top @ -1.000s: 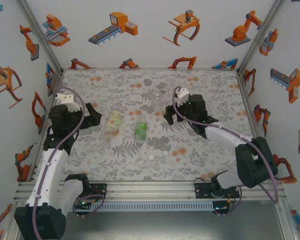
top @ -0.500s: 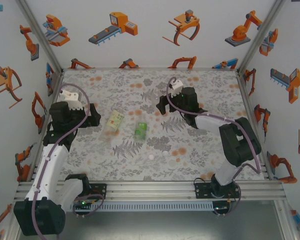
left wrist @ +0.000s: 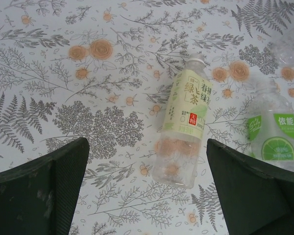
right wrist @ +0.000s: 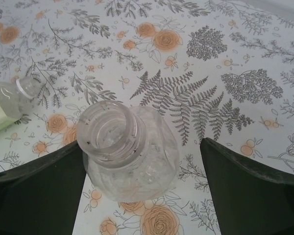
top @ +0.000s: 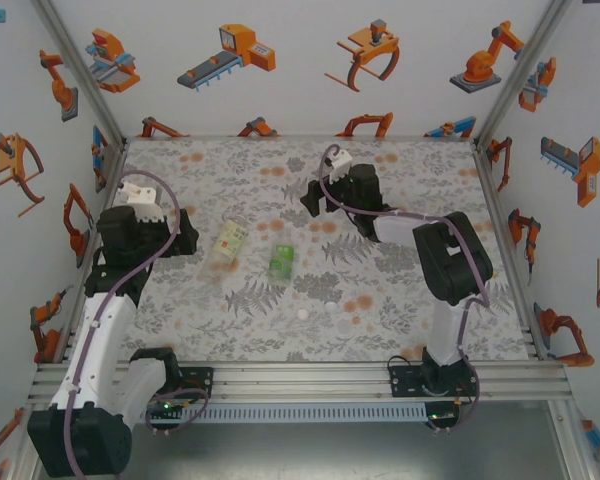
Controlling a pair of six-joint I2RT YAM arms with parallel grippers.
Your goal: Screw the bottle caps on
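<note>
Right gripper (right wrist: 143,144) has its jaws spread either side of an upright, uncapped clear bottle (right wrist: 130,166) at the table's far middle. It should close gently on the body, below the threads, to avoid tipping it. Left gripper (left wrist: 147,142) is spread wide above a lying yellow-green tea bottle (left wrist: 186,112).

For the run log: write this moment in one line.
right gripper: open around upright clear bottle | left gripper: open, facing tea bottle

Enclosed work cell, viewed from above: a surface (top: 230,170) printed with grey ferns and orange flowers, bordered along its near edge by an aluminium rail (top: 300,375). White walls (top: 300,95) patterned with orange robot-arm drawings enclose three sides, joined by metal corner posts (top: 80,75).
</note>
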